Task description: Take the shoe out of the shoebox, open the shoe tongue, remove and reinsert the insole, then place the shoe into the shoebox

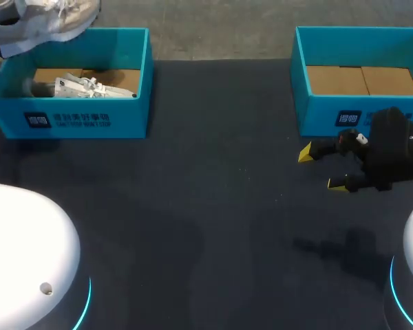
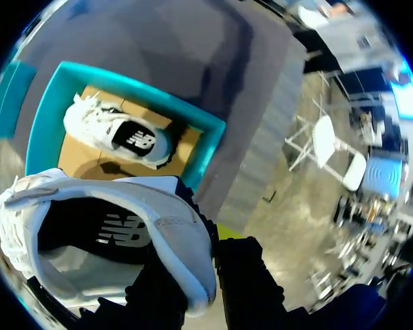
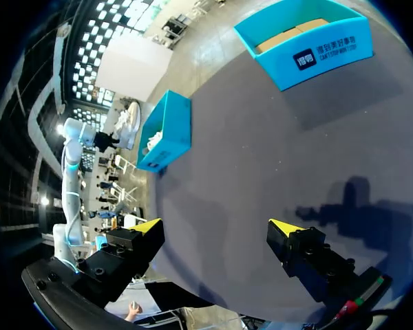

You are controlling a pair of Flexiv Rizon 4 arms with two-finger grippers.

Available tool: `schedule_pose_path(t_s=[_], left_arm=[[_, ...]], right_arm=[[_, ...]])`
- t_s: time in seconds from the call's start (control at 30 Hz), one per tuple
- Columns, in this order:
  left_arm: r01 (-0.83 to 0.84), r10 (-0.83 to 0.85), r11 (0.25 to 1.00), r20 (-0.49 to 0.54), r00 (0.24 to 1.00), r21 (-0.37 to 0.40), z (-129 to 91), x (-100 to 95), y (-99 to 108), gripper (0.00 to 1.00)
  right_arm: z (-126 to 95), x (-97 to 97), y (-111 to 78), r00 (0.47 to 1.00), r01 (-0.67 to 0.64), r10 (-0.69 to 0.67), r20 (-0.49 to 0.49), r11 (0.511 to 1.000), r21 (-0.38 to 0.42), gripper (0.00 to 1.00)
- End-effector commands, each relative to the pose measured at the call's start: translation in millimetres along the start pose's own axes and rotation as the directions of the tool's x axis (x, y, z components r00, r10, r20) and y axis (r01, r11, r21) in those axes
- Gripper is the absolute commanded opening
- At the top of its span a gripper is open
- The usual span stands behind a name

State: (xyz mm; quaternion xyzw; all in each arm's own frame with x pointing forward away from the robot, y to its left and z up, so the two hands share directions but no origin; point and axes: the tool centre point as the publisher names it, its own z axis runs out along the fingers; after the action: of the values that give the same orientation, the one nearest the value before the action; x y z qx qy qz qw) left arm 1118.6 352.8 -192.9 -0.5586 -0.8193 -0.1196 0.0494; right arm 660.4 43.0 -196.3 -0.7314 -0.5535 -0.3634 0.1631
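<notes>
Shoe, heading: The shoe (image 1: 48, 20) (image 2: 124, 227) has its long axis running straight out from the left gripper (image 2: 203, 275). The heel is at the fingers, the laced front is farthest from them, and the opening is turned up toward the wrist.
Shoe to hand: The left gripper is clamped on the heel collar. One yellow tip shows just outside the heel, and the other finger sits dark on the inner side.
Shoe, place: It hangs in the air over the far rim of the left box (image 1: 76, 120) (image 2: 199, 124), clear of the table (image 1: 206, 220).
Second shoe: The second shoe (image 1: 89, 87) (image 2: 117, 130) lies on its side on the left box's cardboard floor, lengthwise along the box.
Right gripper: The right gripper (image 1: 322, 168) (image 3: 217, 227) has its fingers spread wide with nothing between them. It sits high over the table just in front of the right box (image 1: 316, 117) (image 3: 316, 58), tips toward the table's middle, well apart from the shoe.
</notes>
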Motion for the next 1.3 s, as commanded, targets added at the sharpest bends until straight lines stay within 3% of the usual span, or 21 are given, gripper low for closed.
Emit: schedule_pose_path(t_s=[0.03,0.17,0.8,1.3], left_arm=[[-0.370,0.370,0.929,-0.025,0.929,0.004,3,-4.5,8,0.00],[-0.442,0.441,0.897,-0.063,0.895,-0.010,6,-8.6,11,0.00],[-0.323,0.324,0.946,-0.051,0.945,0.036,16,-22.8,32,0.00],[-0.323,0.324,0.946,-0.051,0.945,0.036,16,-22.8,32,0.00]], right_arm=[[1,0.2,-1.9,1.000,-0.001,0.001,0.003,1.000,-0.004,1.00],[1,0.2,-1.9,1.000,-0.001,0.001,0.003,1.000,-0.004,1.00],[1,0.2,-1.9,1.000,-0.001,0.001,0.003,1.000,-0.004,1.00],[1,0.2,-1.9,1.000,-0.001,0.001,0.003,1.000,-0.004,1.00]])
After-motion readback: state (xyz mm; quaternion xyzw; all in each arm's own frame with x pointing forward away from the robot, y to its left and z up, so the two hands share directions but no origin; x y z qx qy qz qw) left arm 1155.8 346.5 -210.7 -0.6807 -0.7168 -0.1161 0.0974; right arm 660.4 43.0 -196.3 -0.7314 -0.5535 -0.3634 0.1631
